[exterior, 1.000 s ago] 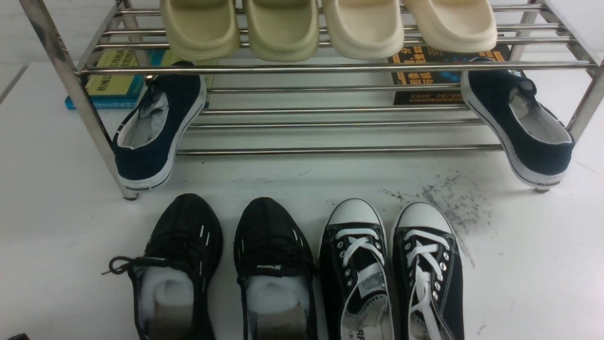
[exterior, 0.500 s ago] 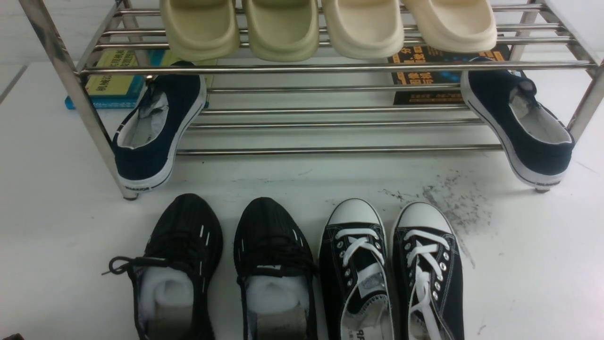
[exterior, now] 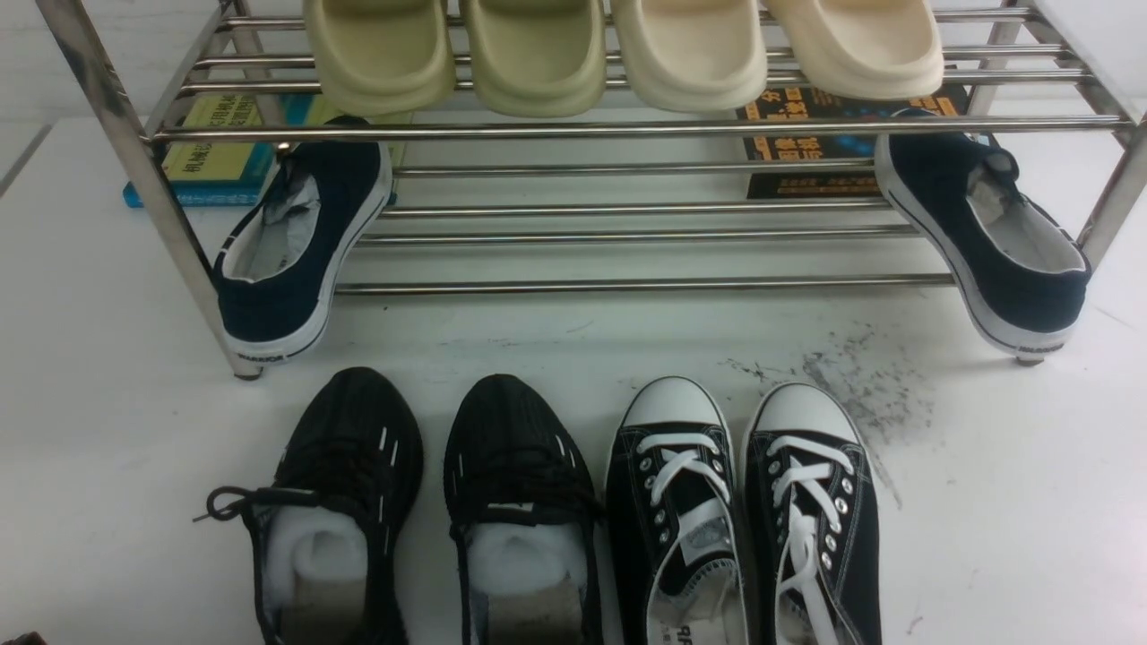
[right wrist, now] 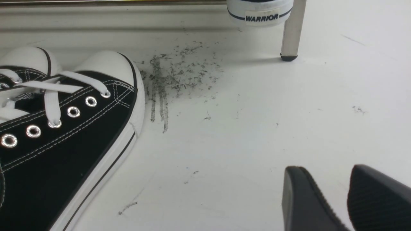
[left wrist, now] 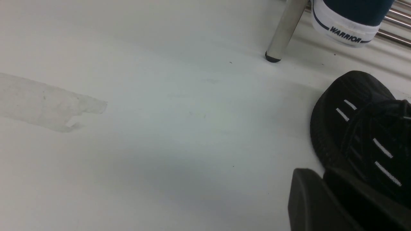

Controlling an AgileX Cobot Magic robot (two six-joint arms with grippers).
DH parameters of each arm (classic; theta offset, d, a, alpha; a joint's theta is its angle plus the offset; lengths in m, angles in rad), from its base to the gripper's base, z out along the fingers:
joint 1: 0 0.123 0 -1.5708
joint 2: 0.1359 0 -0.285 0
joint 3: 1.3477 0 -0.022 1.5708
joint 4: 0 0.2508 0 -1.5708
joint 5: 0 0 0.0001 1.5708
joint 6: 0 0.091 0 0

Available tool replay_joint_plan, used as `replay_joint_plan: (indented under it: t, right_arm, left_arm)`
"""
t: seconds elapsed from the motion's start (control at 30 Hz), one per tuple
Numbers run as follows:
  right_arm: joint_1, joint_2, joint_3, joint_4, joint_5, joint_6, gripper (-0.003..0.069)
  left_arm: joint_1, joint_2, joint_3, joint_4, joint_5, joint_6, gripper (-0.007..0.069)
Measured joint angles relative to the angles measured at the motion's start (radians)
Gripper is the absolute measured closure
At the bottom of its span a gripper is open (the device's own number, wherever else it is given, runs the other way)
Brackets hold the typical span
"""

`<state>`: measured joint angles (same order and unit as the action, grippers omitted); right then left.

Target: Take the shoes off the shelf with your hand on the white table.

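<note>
The two black knit sneakers [exterior: 336, 502] [exterior: 520, 502] stand side by side on the white table [exterior: 1004, 502], in front of the steel shelf [exterior: 627, 130], toes toward it. My left gripper [left wrist: 323, 175] hangs empty out to the left of the left sneaker, fingers together. Only a dark sliver of it shows at the front view's bottom-left corner [exterior: 18, 640]. My right gripper [right wrist: 324, 170] is open by a narrow gap and empty, low over bare table right of the canvas sneakers. It is out of the front view.
Black canvas sneakers with white toe caps [exterior: 672, 511] [exterior: 820, 511] stand right of the knit pair. Navy slip-ons [exterior: 296, 242] [exterior: 995, 233] lean on the lower tier's ends. Several cream slippers [exterior: 538, 54] fill the top tier. Books [exterior: 215, 152] [exterior: 806, 134] lie behind. Scuff marks [exterior: 860, 385] are nearby.
The dark tip of my left gripper at the front view's bottom-left corner has hardly moved. The shoes have not moved.
</note>
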<state>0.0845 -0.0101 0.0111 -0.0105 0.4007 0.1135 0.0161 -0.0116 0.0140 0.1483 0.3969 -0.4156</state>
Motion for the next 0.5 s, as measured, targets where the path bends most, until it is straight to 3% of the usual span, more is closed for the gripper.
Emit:
replay_joint_plan:
  t: [0.5]
  right_arm:
    - [0.0,0.0,0.0,0.0,-0.001,0.0,0.0421]
  left_arm:
    - [0.0,0.0,0.0,0.003,0.0,0.0,0.0518]
